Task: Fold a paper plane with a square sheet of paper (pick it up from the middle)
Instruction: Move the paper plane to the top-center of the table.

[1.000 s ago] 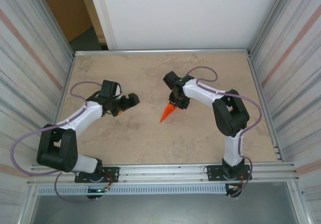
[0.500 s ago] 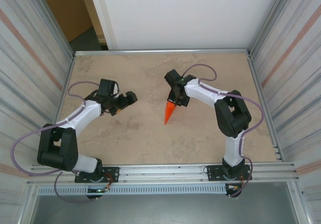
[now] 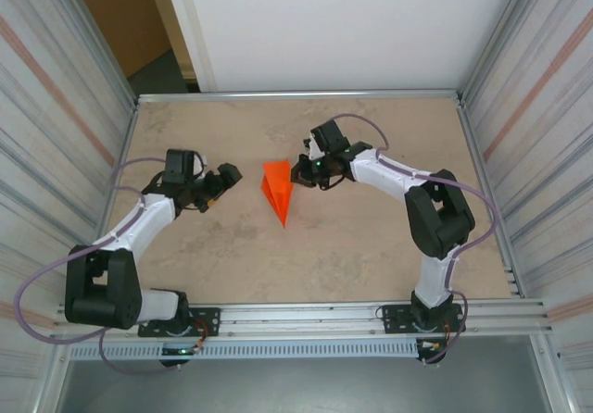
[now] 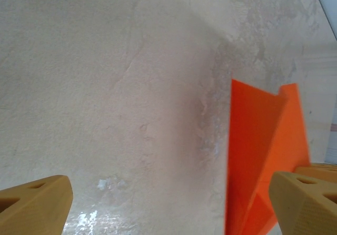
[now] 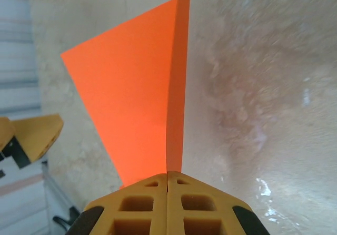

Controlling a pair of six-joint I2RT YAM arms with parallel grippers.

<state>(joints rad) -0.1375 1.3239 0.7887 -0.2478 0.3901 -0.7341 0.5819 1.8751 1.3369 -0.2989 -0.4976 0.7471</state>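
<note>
From above, my right gripper (image 3: 298, 174) is pressed tight on the paper plane (image 3: 276, 191), pinching it by the edge near its wide end. The plane is held up left of centre above the table (image 3: 324, 265), between my two grippers, its tip pointing toward my bases. A second ago it hung below my right gripper, nearer the middle, with its tip slanting down to the left. Since then my right arm has swung the plane leftward and turned the gripper to face my left one. My left gripper (image 3: 225, 178) has drawn back a little to the left and stands spread wide, just beside the plane and not touching it.

From my left wrist, my left gripper (image 4: 168, 198) is wide apart over the bare table (image 4: 105, 87). The orange plane (image 4: 263, 145) stands on edge by my right-hand finger (image 4: 305, 203).

From my right wrist, my right gripper (image 5: 167, 179) is shut on the plane's (image 5: 137, 98) fold. One wing leans left, toward a finger of my left gripper (image 5: 31, 135).
</note>
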